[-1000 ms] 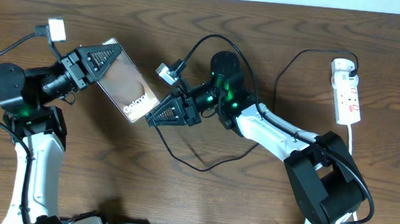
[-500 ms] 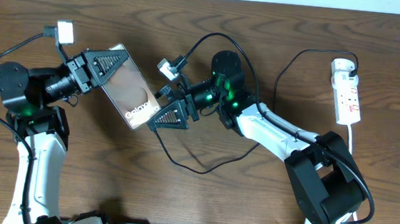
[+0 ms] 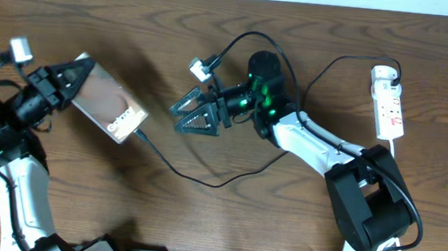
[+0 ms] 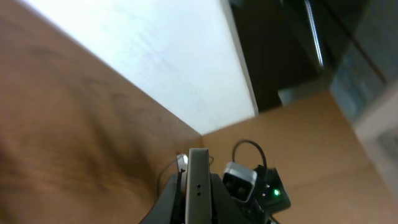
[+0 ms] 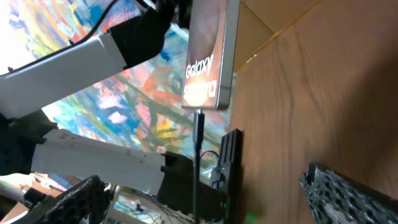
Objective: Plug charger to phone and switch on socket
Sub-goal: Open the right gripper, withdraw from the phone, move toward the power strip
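Brown wood table [image 3: 121,214]: left gripper [image 3: 72,75] pinches the rigid, probably slippery phone [image 3: 109,107] by its far end, limp charger [image 3: 218,186] trails from its port, right gripper [image 3: 176,118] jaws spread, empty.

Phone [image 5: 211,56] with "Galaxy" lettering, raised beside the wooden worktop [image 5: 323,93]. Charger [image 5: 198,162] tip meets its lower edge, with the cable hanging down. Right gripper [image 5: 199,183] spread wide, holding nothing.

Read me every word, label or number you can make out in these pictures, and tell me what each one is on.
"Galaxy": white lettering on the phone screen, right wrist view.
Second line under it: too blurred to read.
Red marks on the socket: too small to read.
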Motion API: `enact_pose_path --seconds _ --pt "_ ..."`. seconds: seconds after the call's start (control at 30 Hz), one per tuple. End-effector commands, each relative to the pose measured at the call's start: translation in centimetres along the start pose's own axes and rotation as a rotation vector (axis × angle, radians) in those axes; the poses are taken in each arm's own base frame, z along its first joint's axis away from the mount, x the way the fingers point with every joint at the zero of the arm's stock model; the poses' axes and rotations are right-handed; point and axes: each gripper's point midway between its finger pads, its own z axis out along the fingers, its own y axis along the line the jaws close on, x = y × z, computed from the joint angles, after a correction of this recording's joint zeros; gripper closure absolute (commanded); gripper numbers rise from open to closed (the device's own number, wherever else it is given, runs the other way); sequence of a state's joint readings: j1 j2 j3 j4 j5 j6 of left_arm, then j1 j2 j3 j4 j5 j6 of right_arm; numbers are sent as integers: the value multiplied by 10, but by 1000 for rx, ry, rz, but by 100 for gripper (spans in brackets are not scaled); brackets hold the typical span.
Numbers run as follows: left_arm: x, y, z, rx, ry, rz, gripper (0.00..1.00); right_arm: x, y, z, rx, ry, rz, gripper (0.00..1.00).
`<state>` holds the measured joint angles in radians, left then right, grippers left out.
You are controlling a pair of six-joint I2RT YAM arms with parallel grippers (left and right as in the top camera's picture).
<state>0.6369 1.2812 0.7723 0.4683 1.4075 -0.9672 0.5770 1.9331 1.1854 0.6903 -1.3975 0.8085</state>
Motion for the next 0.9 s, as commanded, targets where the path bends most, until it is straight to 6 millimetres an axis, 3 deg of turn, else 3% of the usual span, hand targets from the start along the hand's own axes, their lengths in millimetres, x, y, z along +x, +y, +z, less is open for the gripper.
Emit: enact_pose_path --seconds 0.0,0.17,0.27,0.37,0.47,0.6,0.73,0.87 --pt "2 11 -10 -28 -4 57 92 -10 -3 -13 23 -27 10 1" --pt "23 55 -15 -180 -10 -21 93 -12 -19 -31 73 -62 98 1" --pt "45 96 -26 -381 -3 -97 93 -10 -31 -43 112 -84 143 1" --pt "67 117 -37 -506 47 -128 93 -8 -50 -54 189 -121 198 1" --pt "85 129 -47 -592 98 -141 93 4 -84 -64 353 -164 299 1" --pt "93 136 -53 -646 116 -163 93 37 -123 -83 597 -155 434 1" --pt "94 138 -54 -659 117 -161 93 58 -138 -107 778 -143 508 1" --pt "98 146 -54 -721 141 -141 93 63 -137 -131 917 -154 531 1"
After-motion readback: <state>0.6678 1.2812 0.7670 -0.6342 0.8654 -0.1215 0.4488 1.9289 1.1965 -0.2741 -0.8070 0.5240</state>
